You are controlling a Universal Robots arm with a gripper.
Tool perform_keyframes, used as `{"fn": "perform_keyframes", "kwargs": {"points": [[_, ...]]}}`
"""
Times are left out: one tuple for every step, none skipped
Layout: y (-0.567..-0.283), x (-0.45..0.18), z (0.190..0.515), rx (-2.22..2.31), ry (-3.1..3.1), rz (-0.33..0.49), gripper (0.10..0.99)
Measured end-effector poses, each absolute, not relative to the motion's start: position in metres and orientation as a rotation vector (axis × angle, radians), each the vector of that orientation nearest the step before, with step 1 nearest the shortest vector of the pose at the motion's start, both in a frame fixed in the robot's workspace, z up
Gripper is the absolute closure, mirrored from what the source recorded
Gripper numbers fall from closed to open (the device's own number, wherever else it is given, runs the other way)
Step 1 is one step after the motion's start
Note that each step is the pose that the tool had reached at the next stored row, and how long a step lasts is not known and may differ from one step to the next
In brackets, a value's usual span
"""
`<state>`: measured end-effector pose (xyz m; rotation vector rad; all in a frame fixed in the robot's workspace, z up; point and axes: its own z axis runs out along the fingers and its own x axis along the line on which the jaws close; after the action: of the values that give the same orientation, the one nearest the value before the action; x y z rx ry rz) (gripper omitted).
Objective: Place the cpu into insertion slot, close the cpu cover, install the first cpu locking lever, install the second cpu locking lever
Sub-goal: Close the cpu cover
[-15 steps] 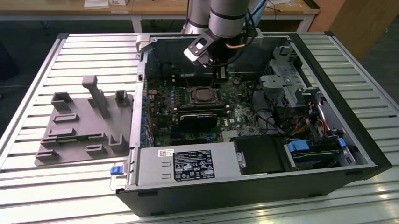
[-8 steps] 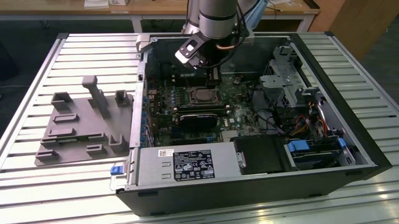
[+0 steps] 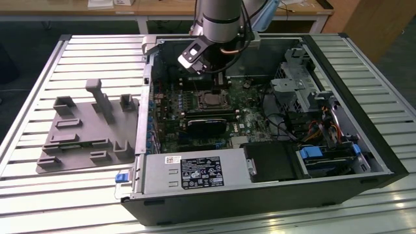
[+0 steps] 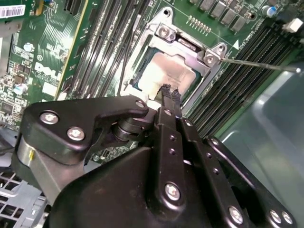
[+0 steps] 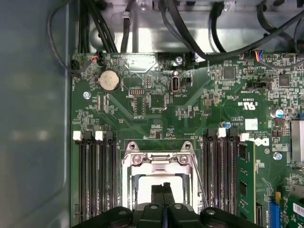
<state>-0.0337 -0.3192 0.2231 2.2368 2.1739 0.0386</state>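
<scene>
End effector (image 4: 170, 92) in close now, fingers pressed together into a narrow point with nothing visible between them. Right beyond the tips sits the chip (image 4: 164, 71), lying flat with its pale metal top showing through the window of the cover (image 4: 190, 47), which looks to be down around it. The socket is buried under both, so I can't make it out.

That chip reads as light, stiff and fragile, best taken by its edges and never pushed from above. The cover is thin, hinged plate: rigid, but easy to scratch. Off to one side of the fingertips a thin wire lever (image 4: 259, 64) sticks out over the memory slots (image 4: 247, 90). It looks springy and is best caught near its free end.

The tips hide the near edge of the chip in both wrist views. Whether they touch it, or whether either lever is latched, I can't tell.
</scene>
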Motion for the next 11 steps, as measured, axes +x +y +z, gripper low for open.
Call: {"fn": "perform_keyframes", "kwargs": {"points": [[-0.3194,-0.0340,0.2221,2.237,2.174,0.039,0.984],[-0.3198,-0.0342,0.2212,2.237,2.174,0.039,0.984],[-0.3202,-0.0344,0.2207,2.237,2.174,0.039,0.984],[-0.3203,-0.0346,0.2205,2.237,2.174,0.038,0.984],[-0.3202,-0.0346,0.2204,2.236,2.173,0.037,0.984],[-0.3202,-0.0346,0.2204,2.236,2.173,0.037,0.984],[-0.3202,-0.0346,0.2204,2.236,2.173,0.037,0.984],[-0.3202,-0.0346,0.2204,2.236,2.173,0.037,0.984],[-0.3202,-0.0346,0.2204,2.236,2.174,0.037,0.984],[-0.3202,-0.0346,0.2204,2.230,2.180,0.037,0.984],[-0.3202,-0.0346,0.2203,2.214,2.196,0.038,0.984]]}}
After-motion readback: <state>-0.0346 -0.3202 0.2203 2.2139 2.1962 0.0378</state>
